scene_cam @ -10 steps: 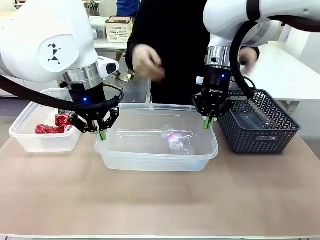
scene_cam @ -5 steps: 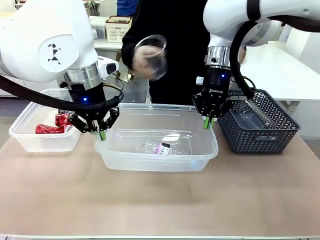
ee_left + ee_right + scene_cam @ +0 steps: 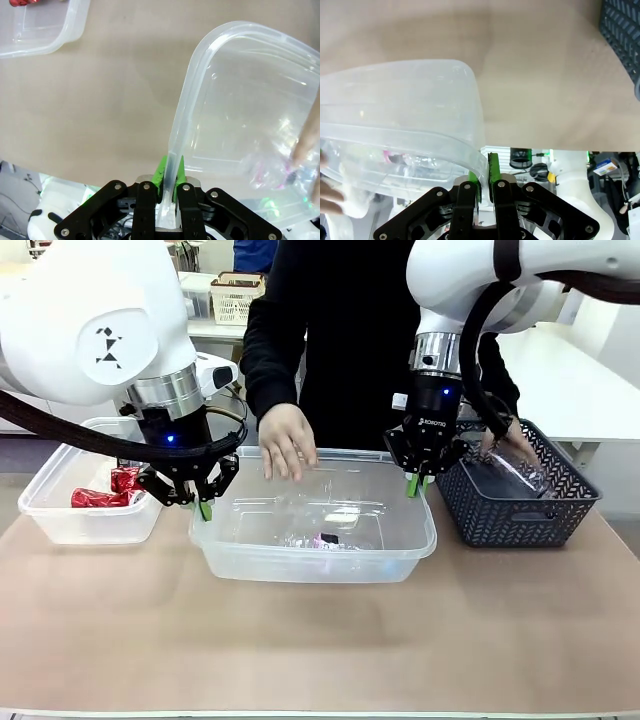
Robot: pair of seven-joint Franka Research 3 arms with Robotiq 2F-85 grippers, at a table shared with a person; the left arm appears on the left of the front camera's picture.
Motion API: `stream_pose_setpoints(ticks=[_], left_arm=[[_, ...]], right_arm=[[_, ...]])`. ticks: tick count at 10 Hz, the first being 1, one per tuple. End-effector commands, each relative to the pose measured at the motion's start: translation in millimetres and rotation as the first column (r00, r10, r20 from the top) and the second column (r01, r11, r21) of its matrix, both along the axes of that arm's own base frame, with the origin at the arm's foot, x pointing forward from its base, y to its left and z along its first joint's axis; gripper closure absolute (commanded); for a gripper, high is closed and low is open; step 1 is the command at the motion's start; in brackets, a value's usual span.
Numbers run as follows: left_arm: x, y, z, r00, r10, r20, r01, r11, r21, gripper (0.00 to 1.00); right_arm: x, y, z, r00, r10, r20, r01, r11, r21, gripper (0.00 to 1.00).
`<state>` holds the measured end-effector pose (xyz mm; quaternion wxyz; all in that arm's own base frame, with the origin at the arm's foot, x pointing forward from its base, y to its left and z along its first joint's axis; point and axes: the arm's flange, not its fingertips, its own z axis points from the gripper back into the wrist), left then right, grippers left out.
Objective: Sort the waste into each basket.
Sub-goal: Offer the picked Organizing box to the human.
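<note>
my left hand (image 3: 203,508) is clamped narrow on the rolled rim at the 9 o'clock end of the big clear tub (image 3: 300,565) in the middle of the desk (image 3: 320,640), and my right hand (image 3: 414,484) pinches the same rim at its 2 o'clock corner (green pads either side of the plastic in both wrist views). inside that tub lies a clear bottle with a pink label (image 3: 322,537), on its side near the centre. the person's hand (image 3: 288,442) hovers over the tub's 11 o'clock edge. at 9 o'clock of my left hand sits the smaller clear tub (image 3: 90,520), holding crumpled red cans (image 3: 108,490). at 3 o'clock stands the dark lattice basket (image 3: 520,510), with a clear bottle (image 3: 505,475) in it and the person's other hand (image 3: 515,443) reaching in.
</note>
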<state>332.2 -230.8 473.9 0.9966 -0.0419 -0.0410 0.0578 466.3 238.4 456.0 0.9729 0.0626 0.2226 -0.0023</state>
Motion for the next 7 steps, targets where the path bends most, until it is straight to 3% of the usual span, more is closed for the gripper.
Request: stream_pose_setpoints(ticks=[1, 7], left_arm=[[0.6, -4.5, 3.1, 1.000, 0.017, 0.021, -0.016, 1.000, -0.024, 0.94], [0.6, -4.5, 3.1, 1.000, 0.017, 0.021, -0.016, 1.000, -0.024, 0.94]], right_arm=[[-2.2, 4.5, 0.2, 1.000, -0.003, 0.005, 0.002, 1.000, 0.012, 0.91], [-2.2, 4.5, 0.2, 1.000, -0.003, 0.005, 0.002, 1.000, 0.012, 0.91]])
